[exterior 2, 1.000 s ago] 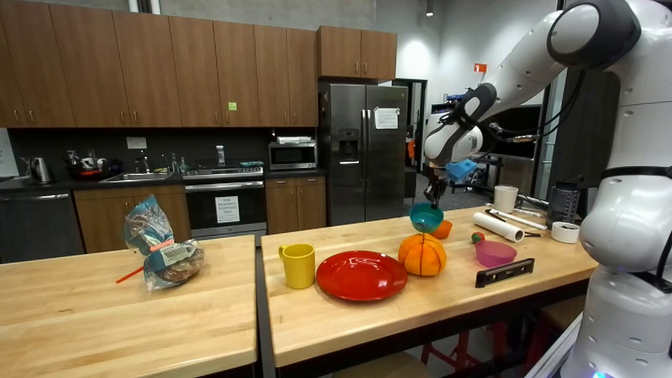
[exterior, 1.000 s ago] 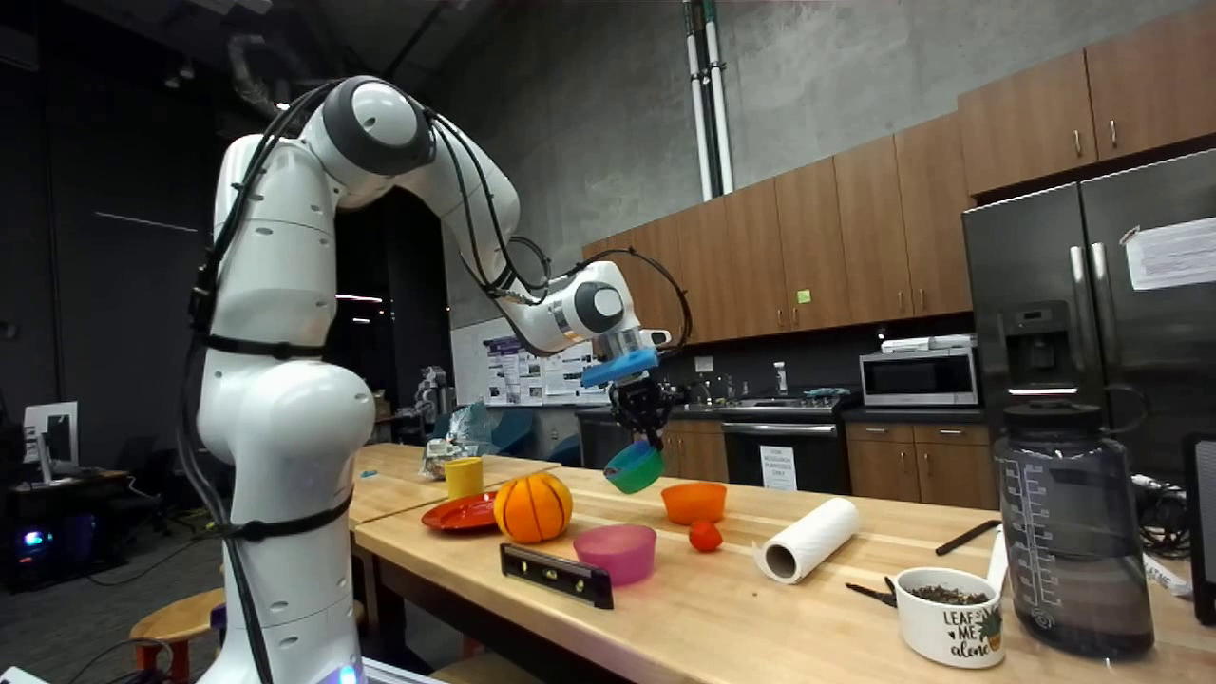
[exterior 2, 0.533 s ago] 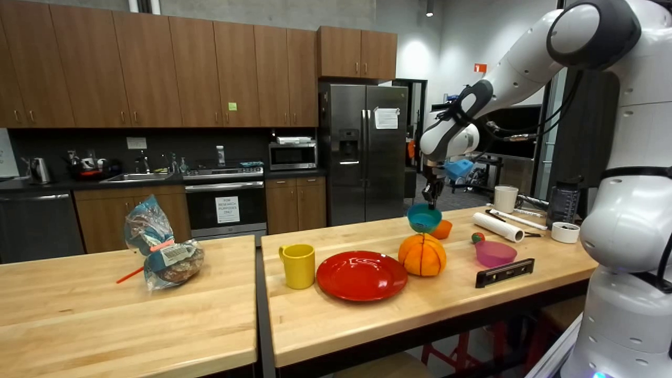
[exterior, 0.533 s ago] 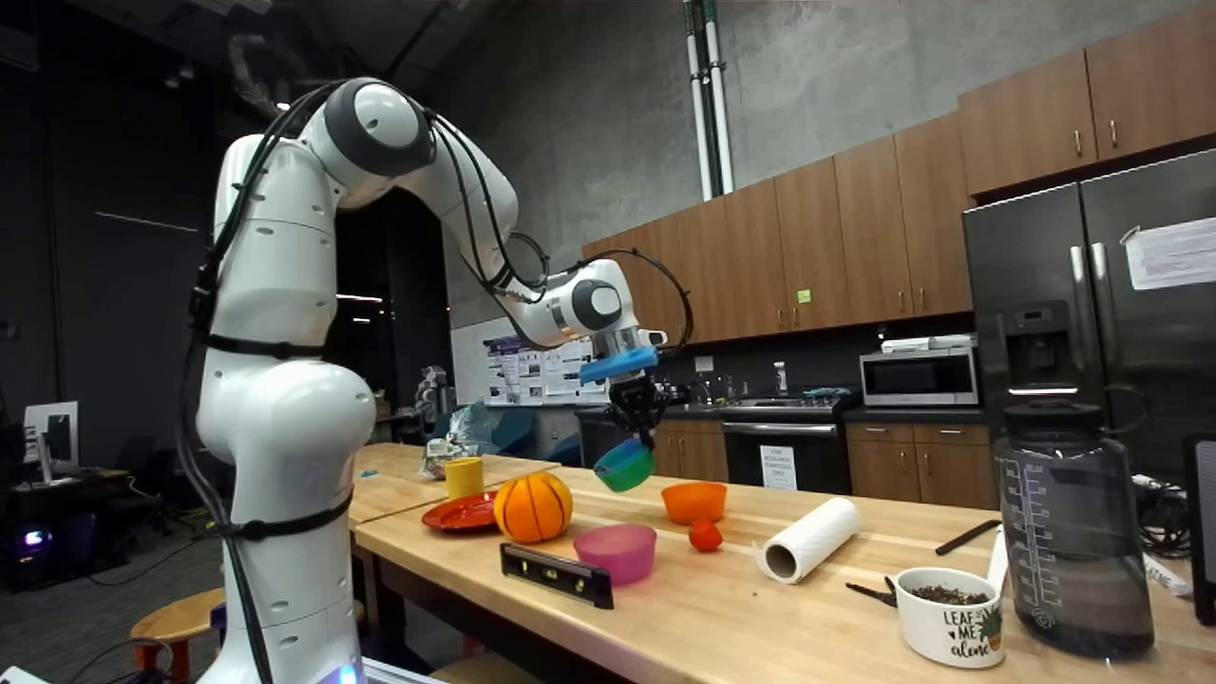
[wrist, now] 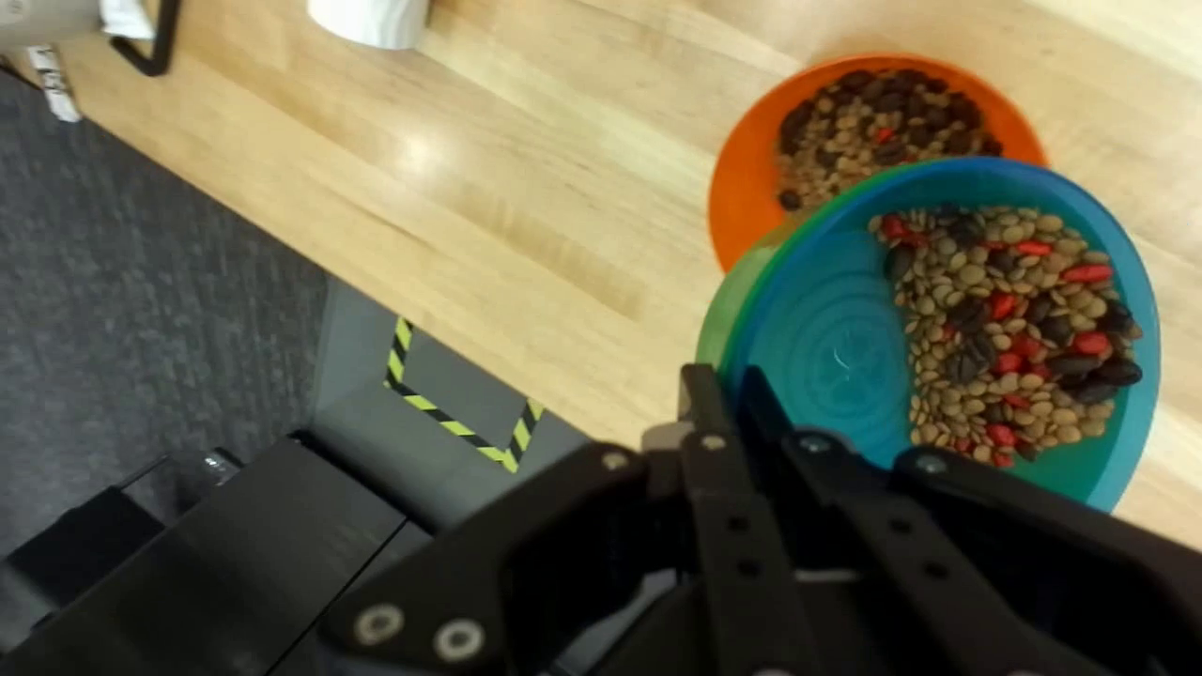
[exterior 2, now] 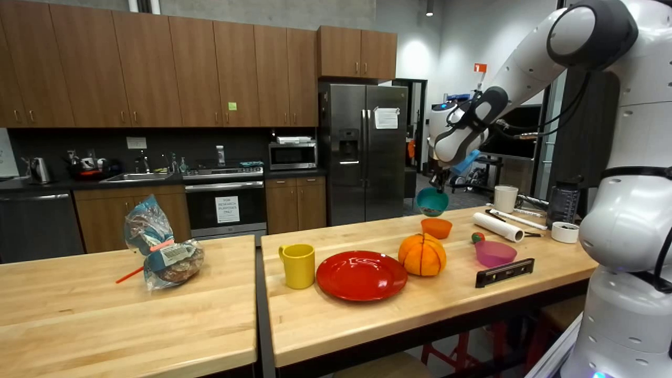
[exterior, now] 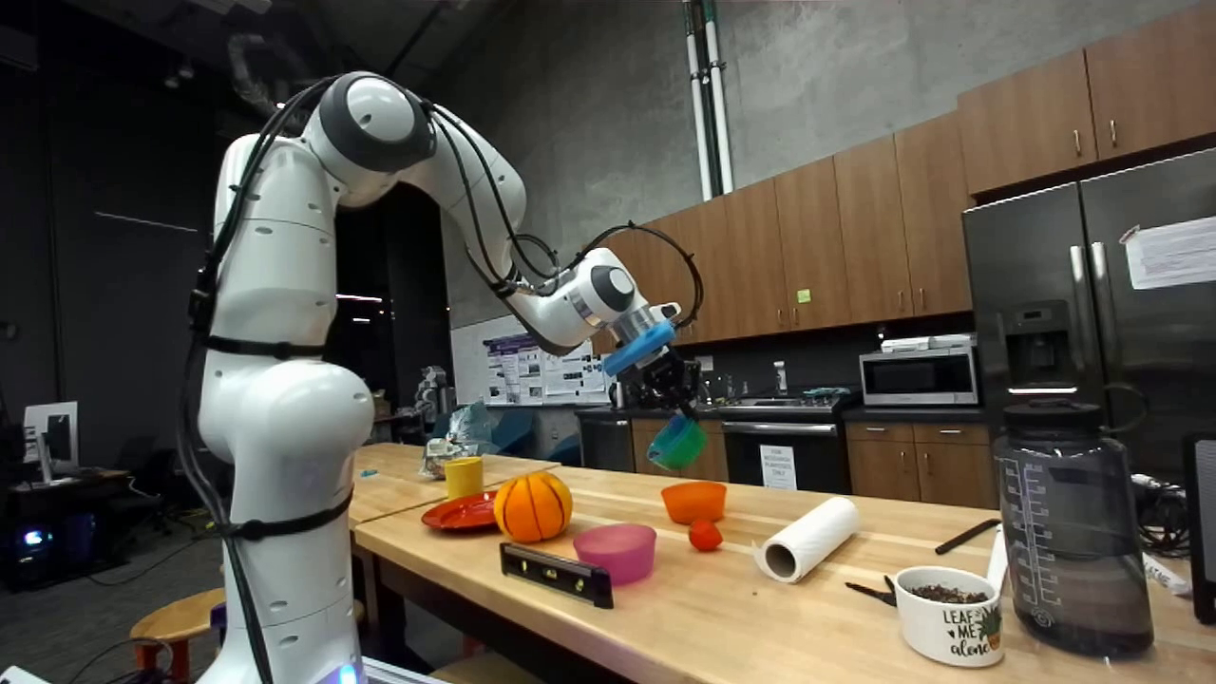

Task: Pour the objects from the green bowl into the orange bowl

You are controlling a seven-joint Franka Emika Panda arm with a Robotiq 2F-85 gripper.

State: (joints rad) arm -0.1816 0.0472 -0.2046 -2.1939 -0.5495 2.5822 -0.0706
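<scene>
My gripper (wrist: 725,379) is shut on the rim of the green bowl (wrist: 831,357), one finger outside the wall and one inside. The bowl hangs tilted in the air, its inner side looking blue. Tan lentils, dark beans and red bits (wrist: 1019,347) lie heaped against one side of it. In the wrist view the orange bowl (wrist: 742,192) is partly covered by the green one and holds a similar mix. Both exterior views have the green bowl (exterior: 678,443) raised above the orange bowl (exterior: 693,503), which stands upright on the table, with a gap between them.
Close to the orange bowl are a small red object (exterior: 705,536), a pink bowl (exterior: 622,562) and a white paper roll (exterior: 812,541). An orange pumpkin-like ball (exterior 2: 422,255), a black level (exterior 2: 505,273), a red plate (exterior 2: 336,286) and a yellow mug (exterior 2: 298,268) also stand on the table.
After a slight shift, the gripper has risen with the green bowl and tilted, moving rightward in the first exterior view. More of the orange bowl now shows below it.
</scene>
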